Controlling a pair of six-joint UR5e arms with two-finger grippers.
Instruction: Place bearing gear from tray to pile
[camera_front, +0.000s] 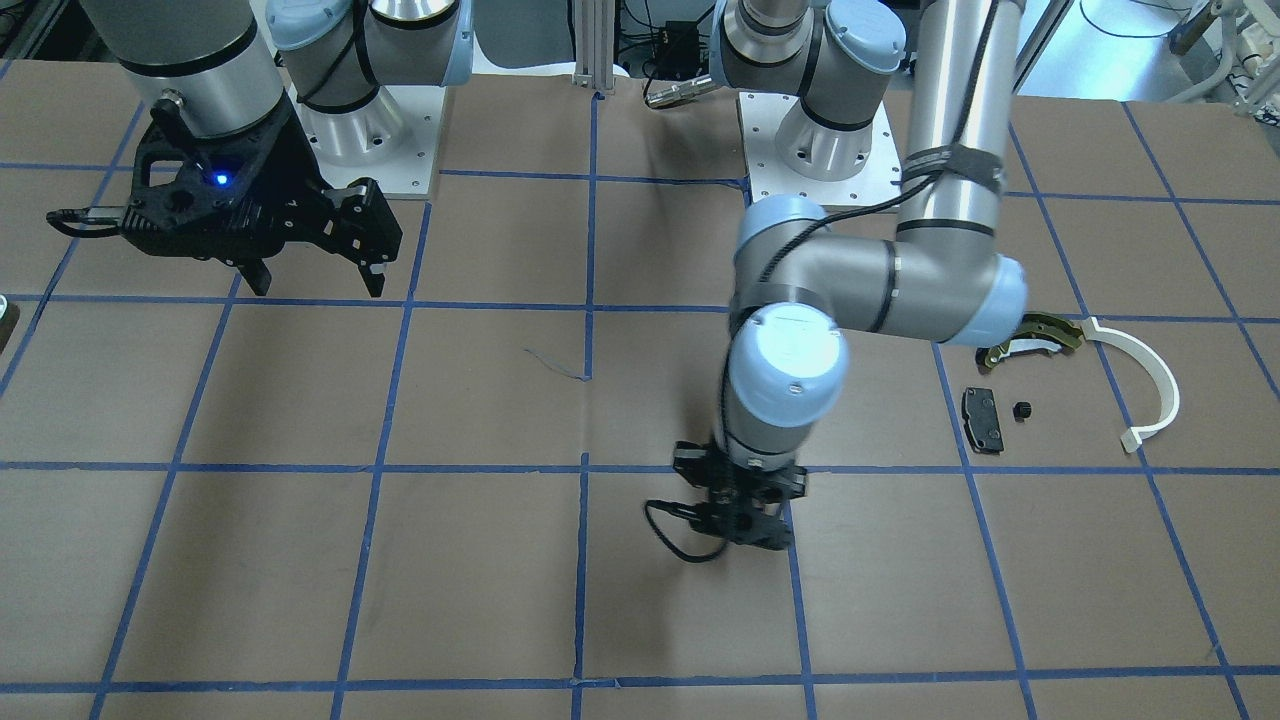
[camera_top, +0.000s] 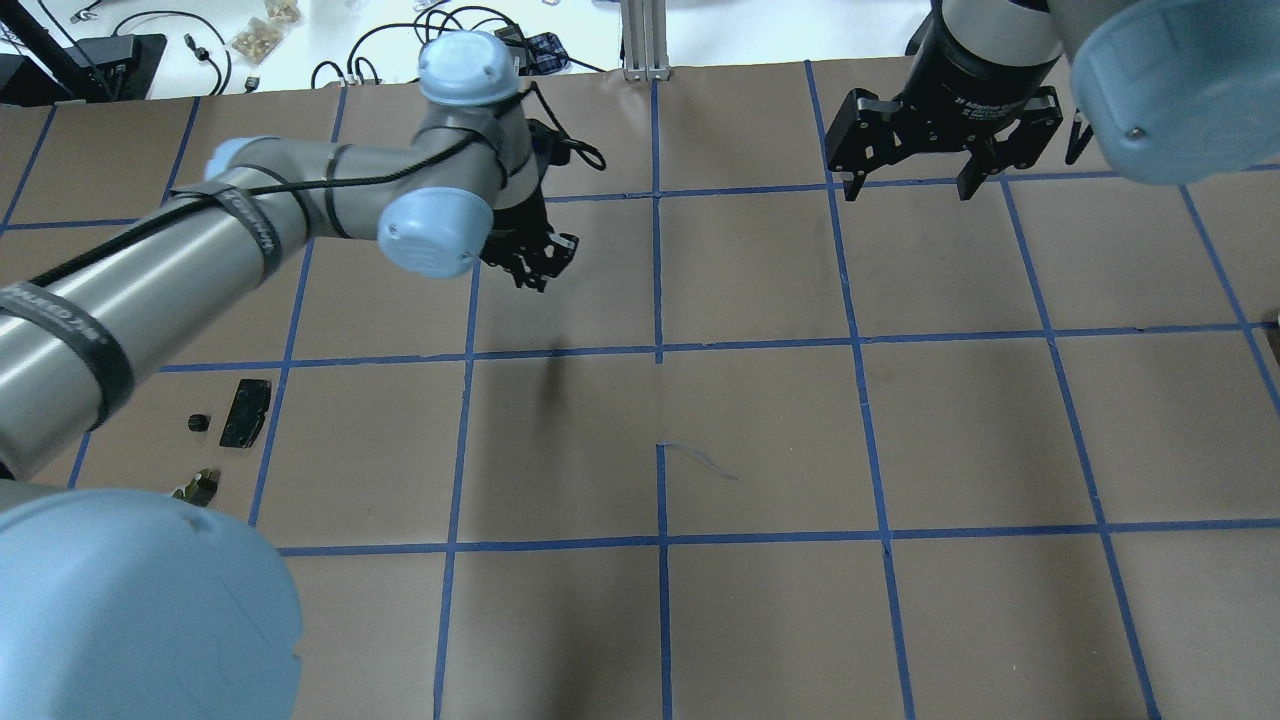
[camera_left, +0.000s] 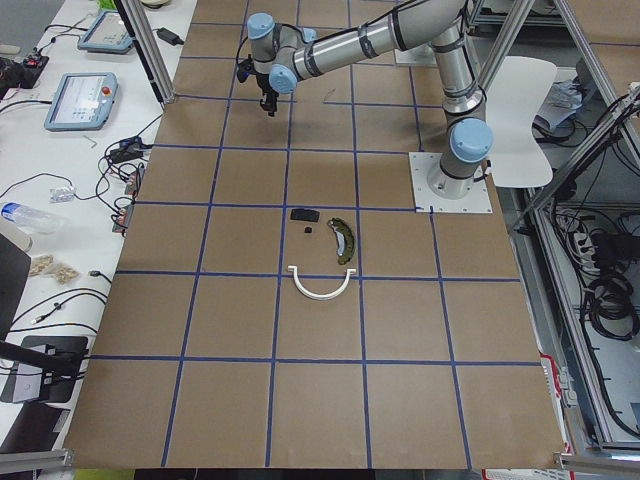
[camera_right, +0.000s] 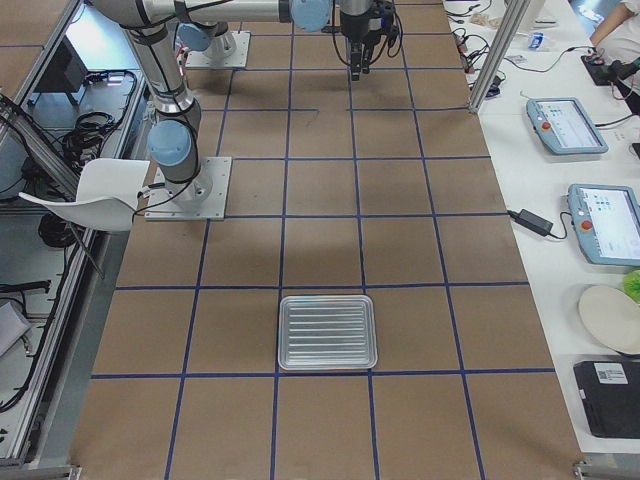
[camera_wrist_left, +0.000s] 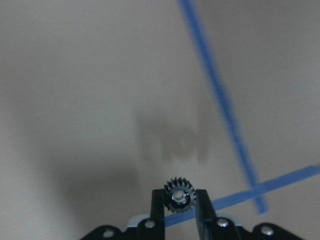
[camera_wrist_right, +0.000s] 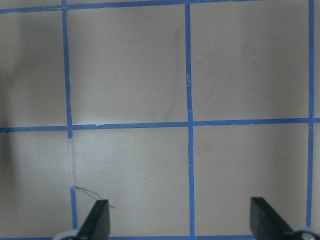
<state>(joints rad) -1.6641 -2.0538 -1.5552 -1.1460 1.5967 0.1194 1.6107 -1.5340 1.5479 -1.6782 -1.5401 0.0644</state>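
Observation:
My left gripper (camera_wrist_left: 179, 207) is shut on a small black toothed bearing gear (camera_wrist_left: 178, 195), held above the brown table. It hangs far out over the table in the front view (camera_front: 740, 525) and in the overhead view (camera_top: 535, 262). The pile lies well away from it: an olive-gold brake shoe (camera_front: 1035, 338), a white plastic arc (camera_front: 1150, 385), a black rectangular pad (camera_front: 982, 418) and a tiny black round piece (camera_front: 1022, 410). The silver tray (camera_right: 328, 332) shows only in the right side view and looks empty. My right gripper (camera_front: 315, 275) is open and empty, raised near its base.
Blue tape lines (camera_wrist_right: 189, 125) grid the brown paper table. The two arm bases (camera_front: 365, 130) stand at the robot's edge. Tablets and cables (camera_left: 85, 100) lie on the side bench beyond the table.

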